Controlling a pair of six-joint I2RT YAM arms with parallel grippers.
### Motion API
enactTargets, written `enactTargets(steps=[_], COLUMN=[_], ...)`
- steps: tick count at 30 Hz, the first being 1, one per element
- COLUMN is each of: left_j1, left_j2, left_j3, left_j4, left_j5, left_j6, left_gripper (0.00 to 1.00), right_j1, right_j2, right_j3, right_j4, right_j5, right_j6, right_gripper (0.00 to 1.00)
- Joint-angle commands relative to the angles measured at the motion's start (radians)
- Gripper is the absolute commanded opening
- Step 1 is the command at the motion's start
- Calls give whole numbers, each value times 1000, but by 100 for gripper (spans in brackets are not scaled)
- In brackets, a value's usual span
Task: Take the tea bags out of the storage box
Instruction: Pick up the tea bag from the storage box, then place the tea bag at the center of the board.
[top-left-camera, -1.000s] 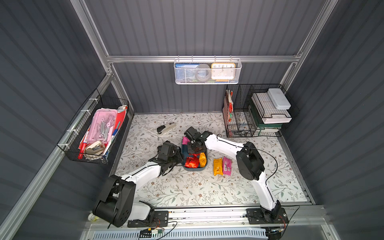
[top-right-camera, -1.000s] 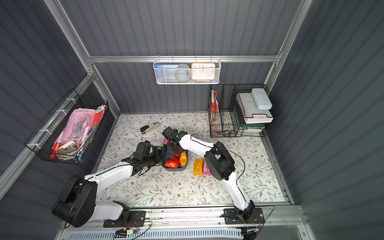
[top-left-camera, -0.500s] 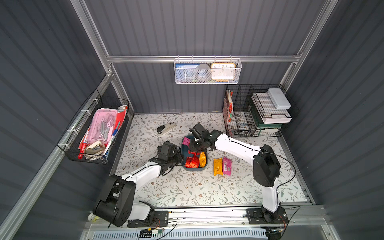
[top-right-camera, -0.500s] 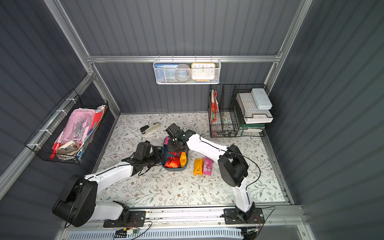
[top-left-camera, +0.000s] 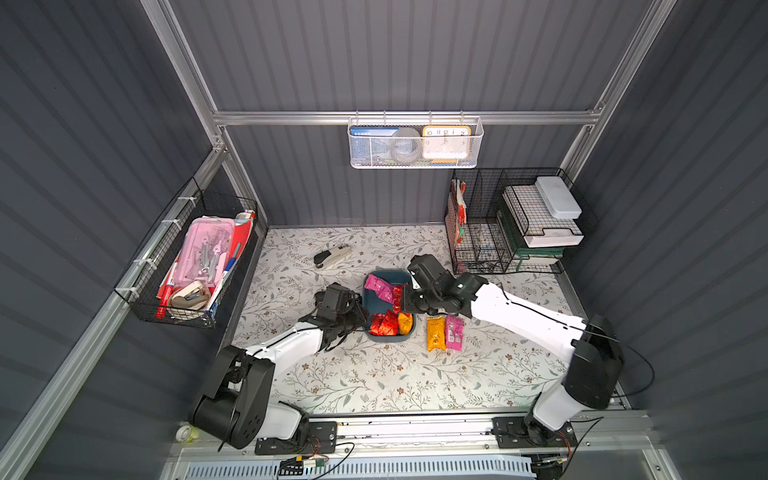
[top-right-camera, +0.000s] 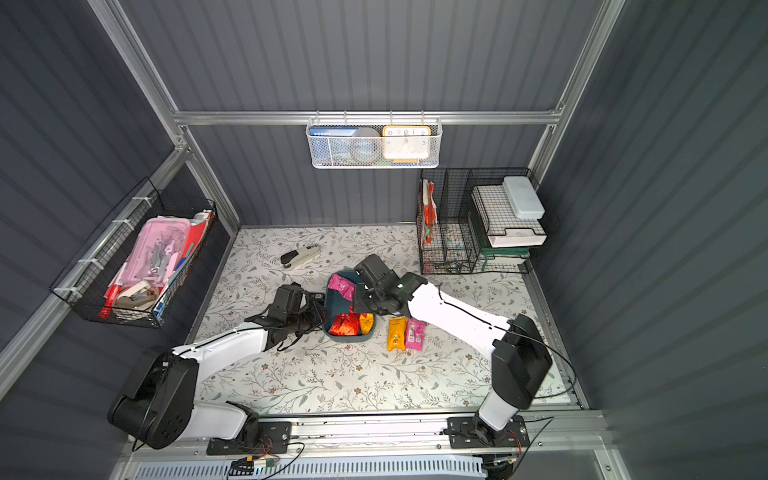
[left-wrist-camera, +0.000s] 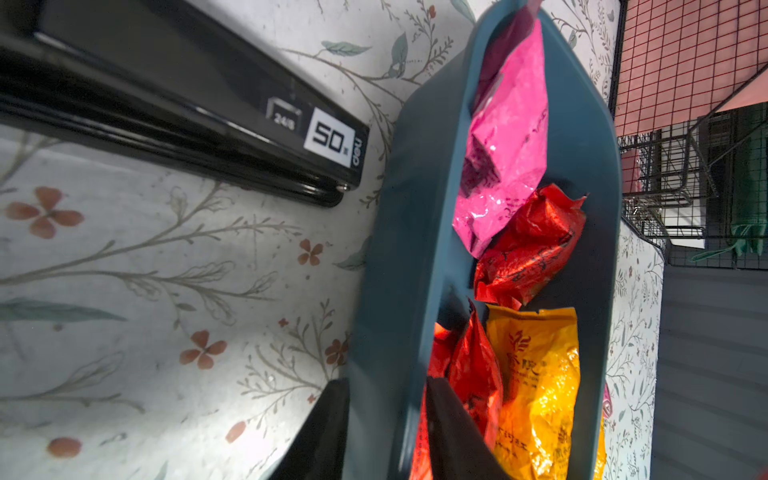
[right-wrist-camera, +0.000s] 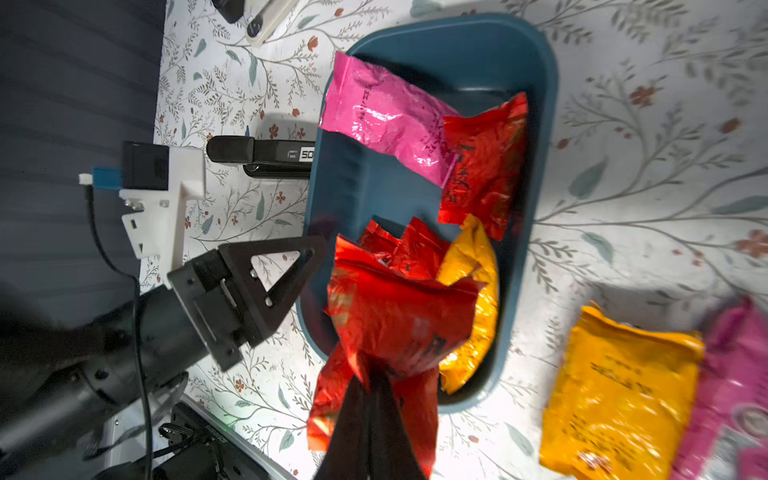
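Robot lab cell, office-styled: two arms (top-left-camera: 286, 345) bolted to a rail (top-left-camera: 415, 430), ribbed grey wall panels (top-left-camera: 374, 54) on aluminium framing (top-left-camera: 291, 118), floral counter (top-left-camera: 395, 374), black wire basket (top-left-camera: 187, 322) of stationery (top-left-camera: 208, 253), clock (top-left-camera: 445, 143) in a white mesh basket (top-left-camera: 365, 160).

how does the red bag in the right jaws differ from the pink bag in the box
Colour: the red bag is red foil, the pink bag pink. State: the red bag hangs pinched in the right jaws over the box; the pink bag lies loose inside, one end over the rim. Both are shiny, crinkly sachets.
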Motion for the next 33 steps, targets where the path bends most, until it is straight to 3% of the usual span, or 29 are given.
enactTargets(steps=[1,9,14,22,33], left_j1=[1,2,1,2,1], left_j2=[-10,-18,11,16,29], left_j3=[20,26,40,51,43], left_j4=[-9,-11,-6,-13,-1], left_j5=[-6,-6,10,2,-3], left_j6=[7,26,49,63,58], left_gripper=[36,34,32,30,29], right_j1=[-19,-201,-284,-349,-366], right_j2=[-113,-429,-514,-512,-366], right_j3=[-115,-392,-496,-622,-607], right_j4=[-57,-170,-209,-148,-68], right_j5=[97,155,124,89,12], right_j6=[-56,-79,-67,-7,-74], right_gripper=[0,0,0,0,0])
